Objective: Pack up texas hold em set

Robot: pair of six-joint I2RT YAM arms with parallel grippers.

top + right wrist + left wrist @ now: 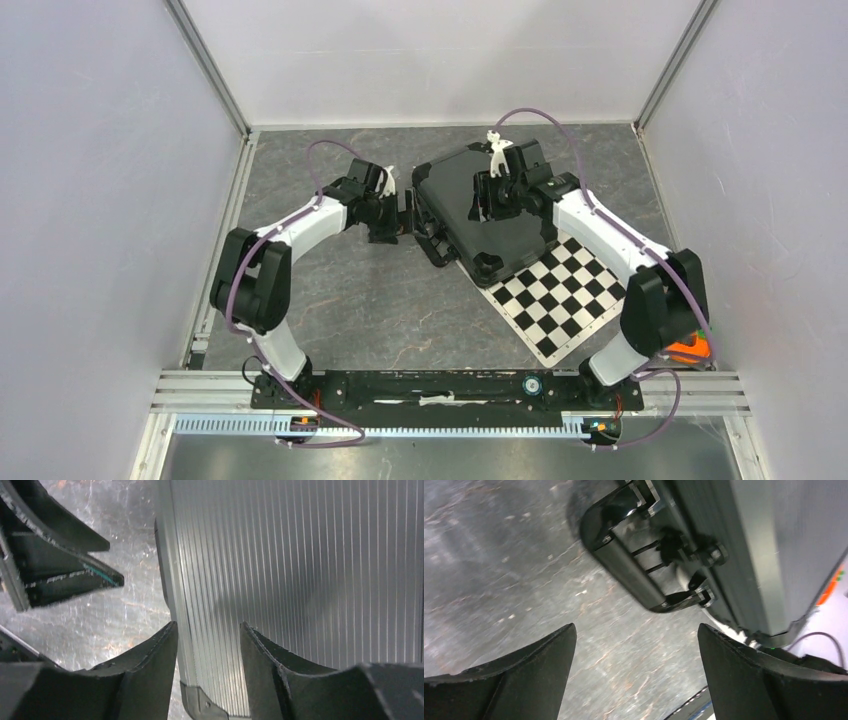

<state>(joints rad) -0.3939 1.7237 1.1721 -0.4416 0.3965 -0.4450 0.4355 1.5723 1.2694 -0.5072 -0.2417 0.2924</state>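
Note:
The black hard case (500, 225) of the texas hold em set lies closed, flat on the table, with its near corner on the checkered mat. Its ribbed lid (310, 570) fills the right wrist view. My right gripper (483, 205) hovers over the lid, just inside its left edge, and its jaws (209, 630) stand partly open, holding nothing. My left gripper (400, 222) is just left of the case, at its handle (634, 575). Its fingers (636, 635) are spread wide over bare table, short of the handle. Chips, cards, dice and button are hidden.
The black-and-white checkered mat (565, 290) lies under and in front of the case, towards the right. An orange toy (690, 347) sits by the right arm's base. Grey marbled table (380, 300) extends left and front, and walls enclose three sides.

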